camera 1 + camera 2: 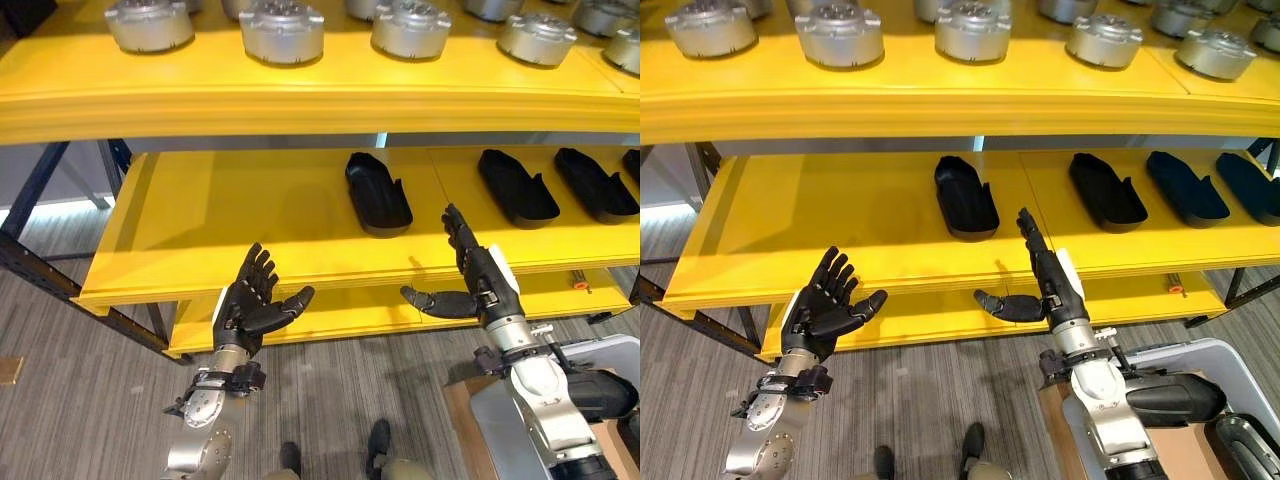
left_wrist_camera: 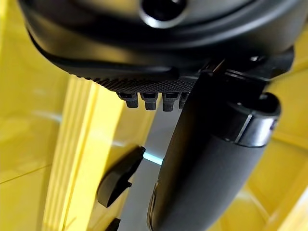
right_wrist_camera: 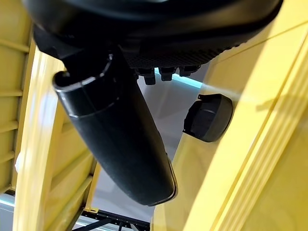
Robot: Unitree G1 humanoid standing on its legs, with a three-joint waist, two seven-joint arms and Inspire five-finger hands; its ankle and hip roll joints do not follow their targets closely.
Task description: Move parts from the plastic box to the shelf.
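Both hands are raised in front of the yellow middle shelf, palms facing each other, holding nothing. My left hand is open with fingers spread just below the shelf's front edge. My right hand is open too, fingers straight up and thumb pointing left. Several black shell-shaped parts lie on the middle shelf: one near its centre, another to the right and a third further right. The grey plastic box stands at the lower right, and a dark part shows inside it.
The top shelf carries a row of silver round metal housings. A lower yellow shelf sits under the middle one. A cardboard box stands beside the plastic box. A person's dark shoes show on the grey floor between my arms.
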